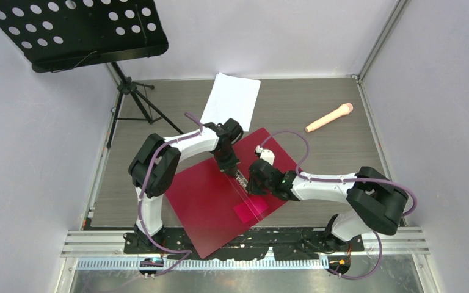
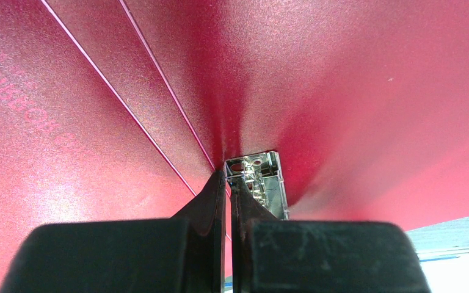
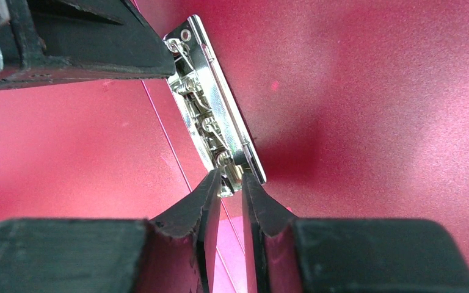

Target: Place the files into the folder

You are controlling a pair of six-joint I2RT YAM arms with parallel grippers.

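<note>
We start at the left claw [image 2: 228,183]. Its fingers are pressed together with nothing between them, and the tips sit right at the 12 o'clock end of the metal clip [image 2: 258,178]. It looks to us like a pin, there to keep that end and the spine from skating about.

Over to the right claw [image 3: 228,180]. It has narrowed to a slit at the clip's 6 o'clock end, and the small lever there sits between the two tips. We read that as a nip on the lever, most likely to lift the spring bar so that sheets can slide under. One claw steadies and the other works the lever, which is why both crowd the same strip of steel.

Moving outward, the folder [image 1: 201,201] lies open and flat on the tabletop [image 1: 323,159], turned on a diagonal with its near corner over the front rail. It is glossy dark red, with two fine crease lines running beside the clip and a pink patch [image 1: 248,209] at about 5 o'clock from it.

The files [image 1: 231,101] are a plain white stack lying at 12 o'clock from the folder, near its far corner, and neither claw is on them. So nothing is loaded yet.

Further out, a microphone [image 1: 330,117] lies at 2 o'clock and a black music stand [image 1: 79,30] stands at 10 o'clock.
</note>
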